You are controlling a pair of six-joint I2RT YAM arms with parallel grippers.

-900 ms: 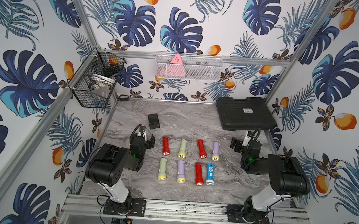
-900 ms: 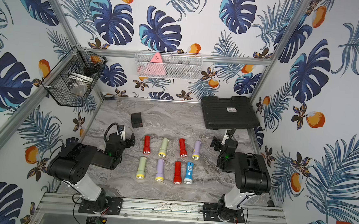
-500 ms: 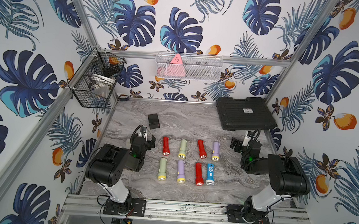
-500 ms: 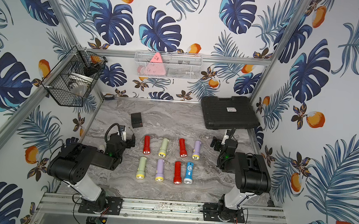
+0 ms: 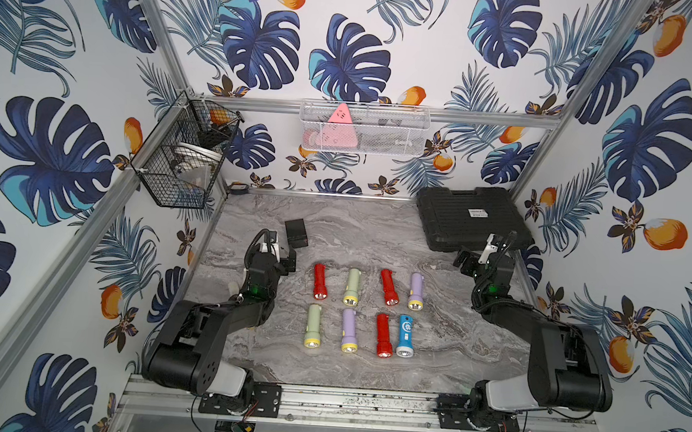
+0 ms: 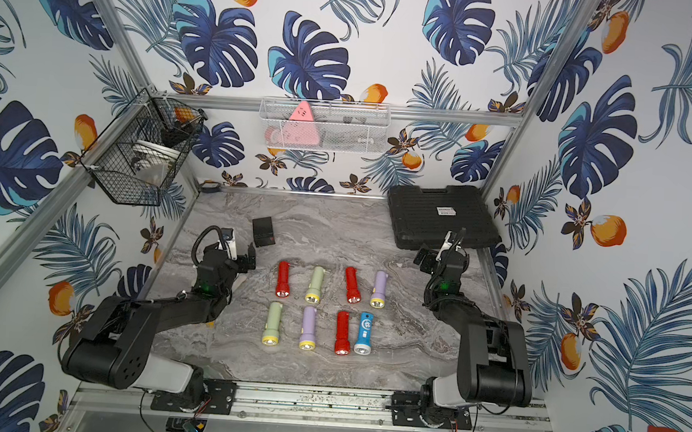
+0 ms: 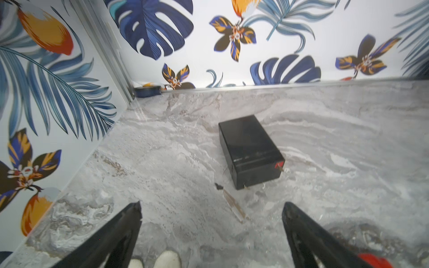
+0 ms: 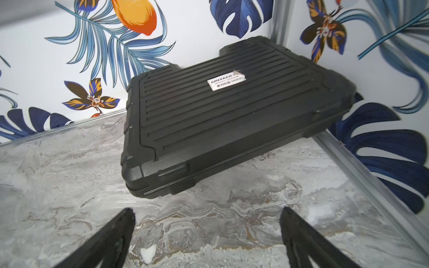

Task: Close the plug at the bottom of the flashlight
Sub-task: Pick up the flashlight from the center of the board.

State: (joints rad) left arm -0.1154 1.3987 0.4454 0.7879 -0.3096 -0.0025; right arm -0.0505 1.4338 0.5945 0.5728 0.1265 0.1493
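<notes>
Task unstarted: left gripper (image 7: 211, 203) and right gripper (image 8: 207, 209) gape empty; next, probably reach red flashlight (image 5: 320, 280) at left's 3 o'clock

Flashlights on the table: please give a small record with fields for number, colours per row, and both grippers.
flashlights: eight in plain view, lying in two rows of four, plus pale ones partly hidden under the left arm
far row: red, green, red, lilac
near row: green, lilac, red, blue
bottom plugs: too small to tell
left gripper: open, empty, facing small black box
right gripper: open, empty, facing black case
</notes>
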